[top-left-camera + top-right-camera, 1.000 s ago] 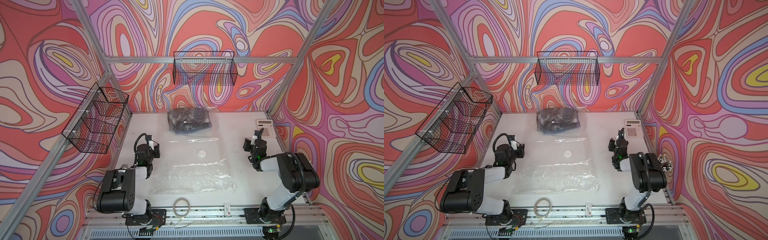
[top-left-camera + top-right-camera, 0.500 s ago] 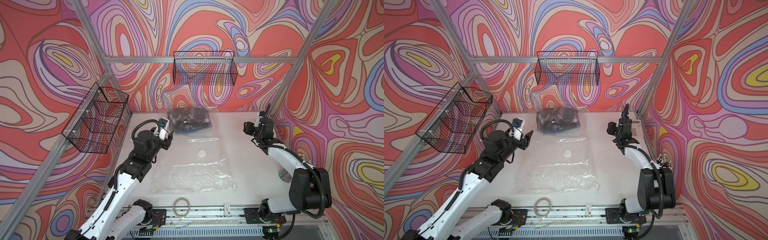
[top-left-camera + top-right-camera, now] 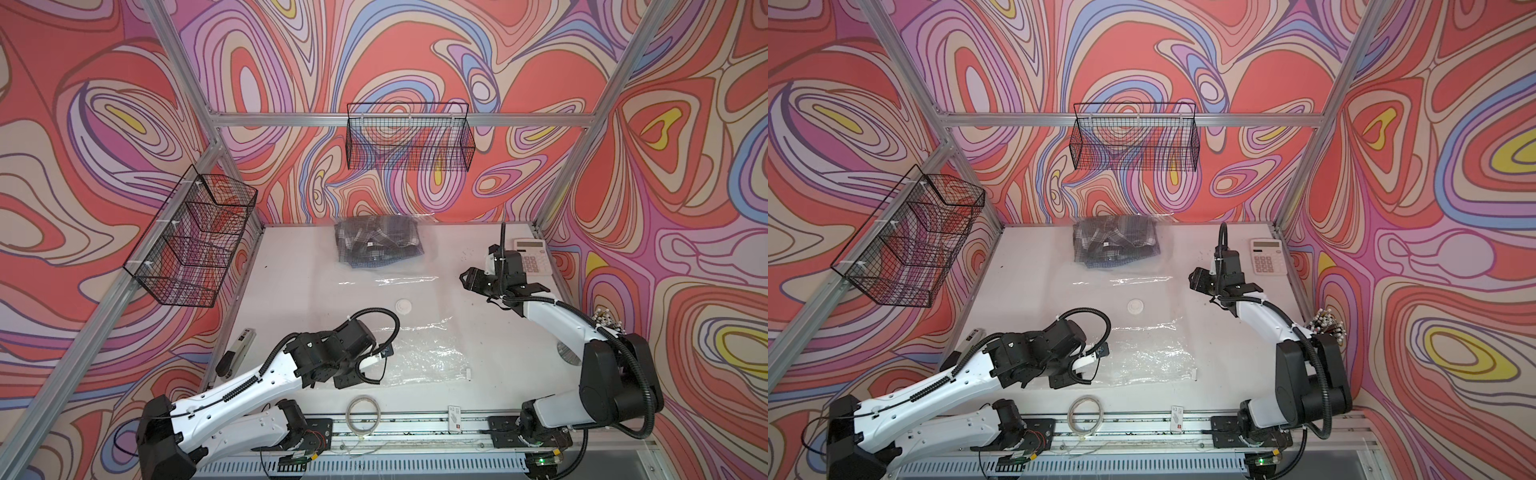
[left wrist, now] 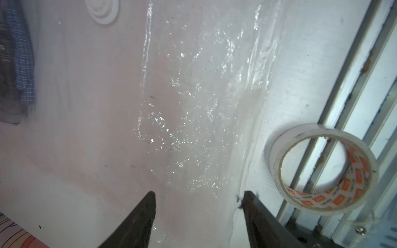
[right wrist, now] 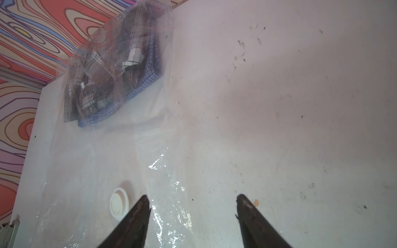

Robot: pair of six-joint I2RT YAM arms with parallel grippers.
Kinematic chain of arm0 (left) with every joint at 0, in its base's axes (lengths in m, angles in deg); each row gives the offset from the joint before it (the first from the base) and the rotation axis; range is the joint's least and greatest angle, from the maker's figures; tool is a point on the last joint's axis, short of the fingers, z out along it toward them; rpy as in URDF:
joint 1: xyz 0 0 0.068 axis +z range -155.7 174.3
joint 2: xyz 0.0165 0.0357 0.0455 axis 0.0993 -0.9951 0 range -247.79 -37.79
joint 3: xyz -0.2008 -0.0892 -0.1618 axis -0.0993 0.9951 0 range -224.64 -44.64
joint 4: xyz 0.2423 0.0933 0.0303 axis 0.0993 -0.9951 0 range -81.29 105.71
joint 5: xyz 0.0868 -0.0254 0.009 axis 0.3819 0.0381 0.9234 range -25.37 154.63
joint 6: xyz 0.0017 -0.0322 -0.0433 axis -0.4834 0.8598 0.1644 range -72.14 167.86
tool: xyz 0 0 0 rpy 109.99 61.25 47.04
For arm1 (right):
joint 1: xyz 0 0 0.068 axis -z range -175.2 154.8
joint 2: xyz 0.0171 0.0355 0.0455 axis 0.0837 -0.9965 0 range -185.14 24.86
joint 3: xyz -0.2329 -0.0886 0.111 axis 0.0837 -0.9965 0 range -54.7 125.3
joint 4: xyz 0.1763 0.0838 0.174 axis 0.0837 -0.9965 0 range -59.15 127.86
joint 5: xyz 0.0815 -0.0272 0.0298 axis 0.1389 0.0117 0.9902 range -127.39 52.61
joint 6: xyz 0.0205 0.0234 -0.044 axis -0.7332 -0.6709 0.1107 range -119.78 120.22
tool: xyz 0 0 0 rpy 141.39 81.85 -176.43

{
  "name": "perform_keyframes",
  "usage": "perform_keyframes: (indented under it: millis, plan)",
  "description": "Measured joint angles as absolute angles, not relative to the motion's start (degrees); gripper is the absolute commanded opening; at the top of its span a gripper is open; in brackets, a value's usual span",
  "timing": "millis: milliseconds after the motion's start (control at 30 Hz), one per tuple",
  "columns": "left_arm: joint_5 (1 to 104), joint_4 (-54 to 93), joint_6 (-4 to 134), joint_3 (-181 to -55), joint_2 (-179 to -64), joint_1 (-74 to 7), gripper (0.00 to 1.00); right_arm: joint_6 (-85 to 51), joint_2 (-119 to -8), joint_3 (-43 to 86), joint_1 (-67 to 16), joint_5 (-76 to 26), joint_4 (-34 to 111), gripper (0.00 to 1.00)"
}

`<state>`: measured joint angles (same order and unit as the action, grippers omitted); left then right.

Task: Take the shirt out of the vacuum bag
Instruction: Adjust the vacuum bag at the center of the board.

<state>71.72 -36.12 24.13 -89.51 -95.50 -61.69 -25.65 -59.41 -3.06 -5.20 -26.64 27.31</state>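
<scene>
Straddling the vacuum bag (image 3: 415,353) at its near edge, lower centre of the table (image 3: 291,266), left fingers (image 4: 137,225) are gaping empty, likely seeking the seal. Right fingers (image 5: 133,221) are gaping empty too. Shirt (image 3: 376,241) is lying inside, upper centre.

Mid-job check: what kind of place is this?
Probably a lab robot cell: aluminium frame with swirl-printed walls, left arm and right arm bolted to a rail, a wire basket hung on the frame.

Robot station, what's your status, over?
Left tool open, over vacuum bag, near edge. Right tool open, empty. Shirt inside bag, far end. Tape roll beside left tool.
</scene>
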Motion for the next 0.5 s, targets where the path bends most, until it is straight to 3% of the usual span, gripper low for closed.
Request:
perform_keyframes:
  millis: [500]
  plan:
    - [77.8, -31.7, 23.0, -84.8, -107.9, -70.1, 0.65, -29.5, -79.2, 2.9, -5.9, -22.3, 34.0, 0.68]
